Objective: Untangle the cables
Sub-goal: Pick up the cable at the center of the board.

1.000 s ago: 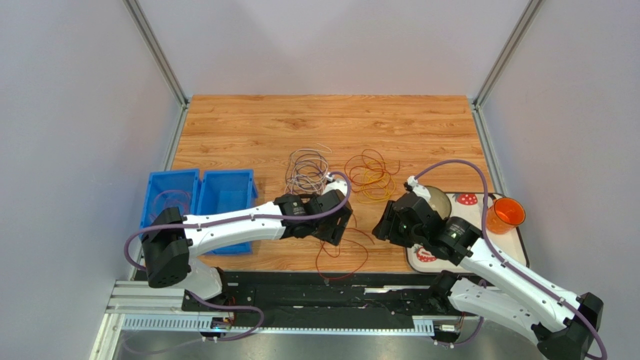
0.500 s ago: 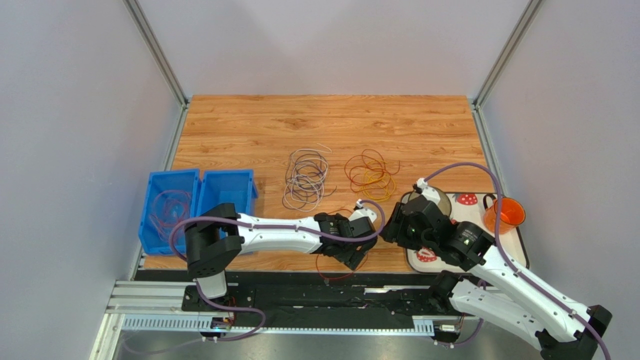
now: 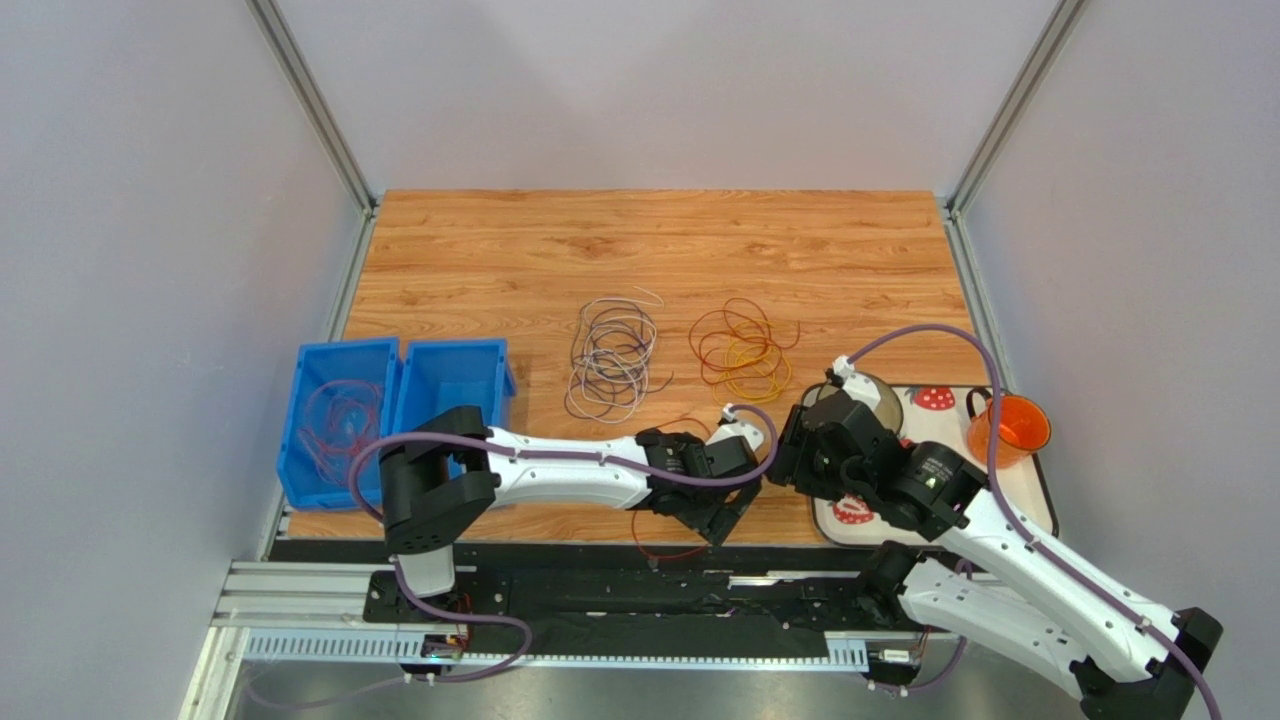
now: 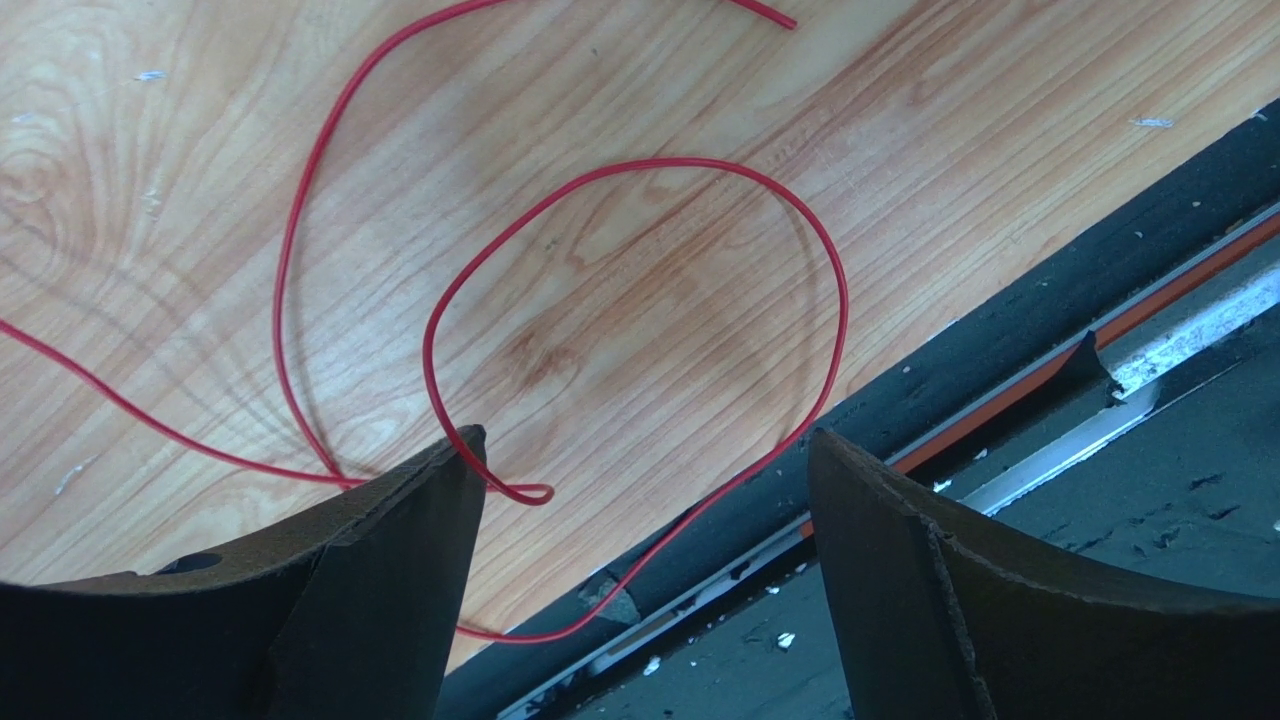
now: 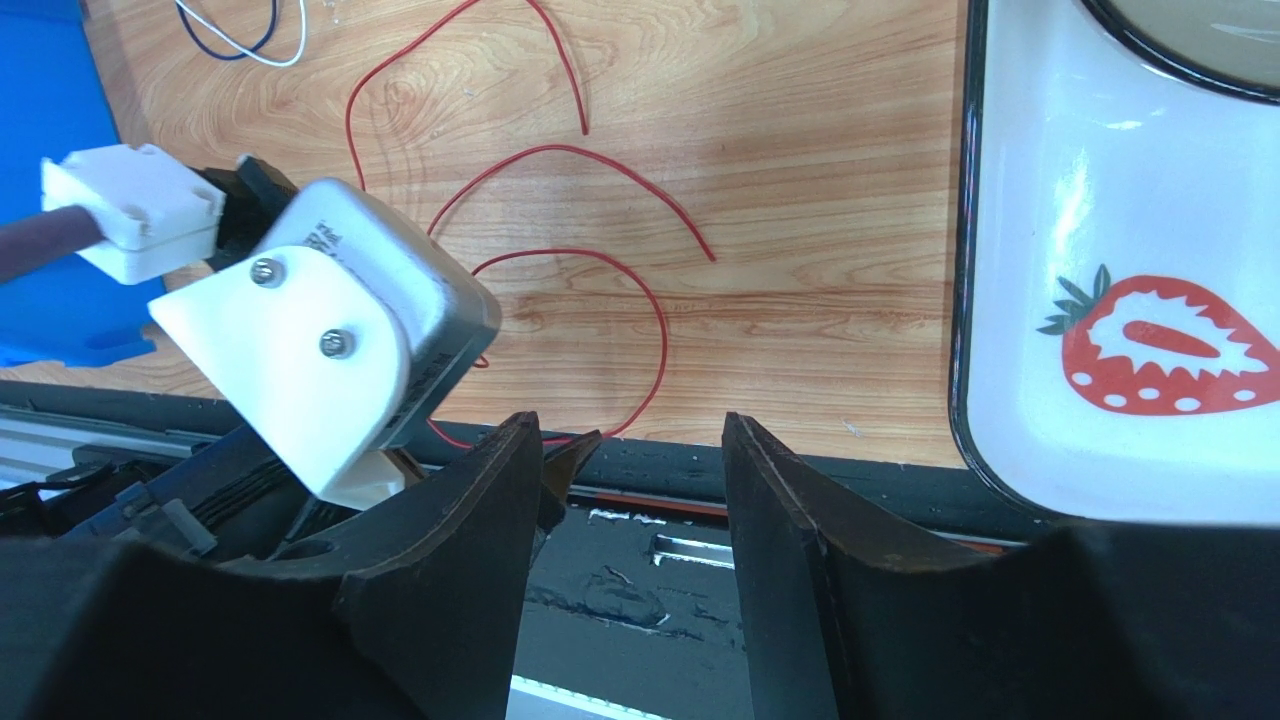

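At near edge of wooden table, thin red wire lies loose, L gripper jaws wide apart over it, nothing held; R gripper part-open, empty. Mid-table, grey-white wire coil & red-orange/yellow wire bundle sit apart, more wires in blue plastic bin; looks approx halfway

Lighting's nice and even here: soft, bright light from overhead, with only faint fuzzy shadows under the arms on the table. The top view is sharp, though the wide lens makes the frame posts at left and right lean outward. In the wrist views the wood grain and the red cable come out crisp, while the fingers right by the lens are near-black and a bit soft, and the glossy white tray on the right picks up a mild sheen.
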